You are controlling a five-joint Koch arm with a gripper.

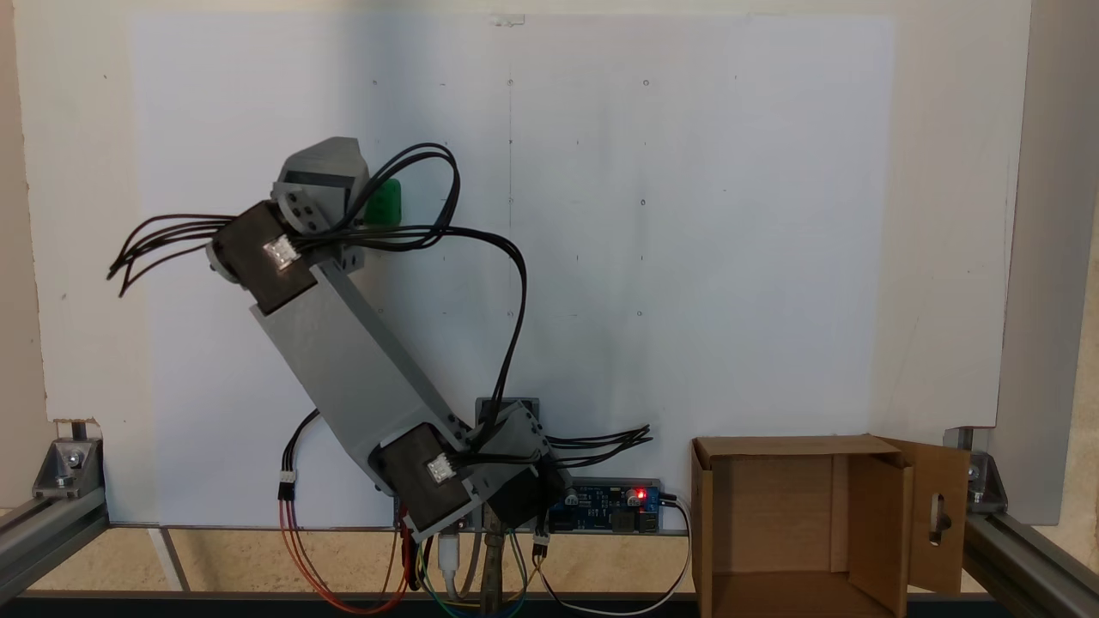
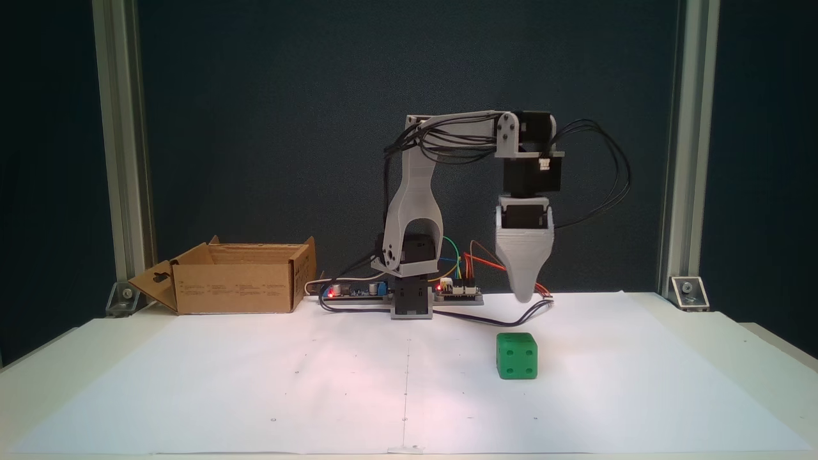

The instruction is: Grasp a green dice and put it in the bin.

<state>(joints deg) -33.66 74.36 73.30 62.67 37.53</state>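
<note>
Your pincer (image 2: 524, 295) hangs pointing straight down in the front fixed view, its tip clear of the surface (image 2: 255, 383). From this side its two halves line up one behind the other, so you cannot tell whether it is open or closed; nothing is visibly held in it.

The green dice (image 2: 517, 355) sits on the white paper sheet (image 2: 383, 396) below the pincer and a little nearer the camera, apart from the tip, resting flat with a four-pip face toward you. In the fixed view from above, the dice (image 1: 384, 202) peeks out just to the right of the pincer's grey housing (image 1: 324, 176), mostly hidden by it and the black cables (image 1: 446, 232).

The bin (image 2: 236, 287) stands well away from the pincer, on the far side of the arm's base (image 2: 412, 300), at the left in the front view. From above you see the bin (image 1: 876, 506) at the lower right, its top open and a side flap with a slot cutout folded outward.
</note>
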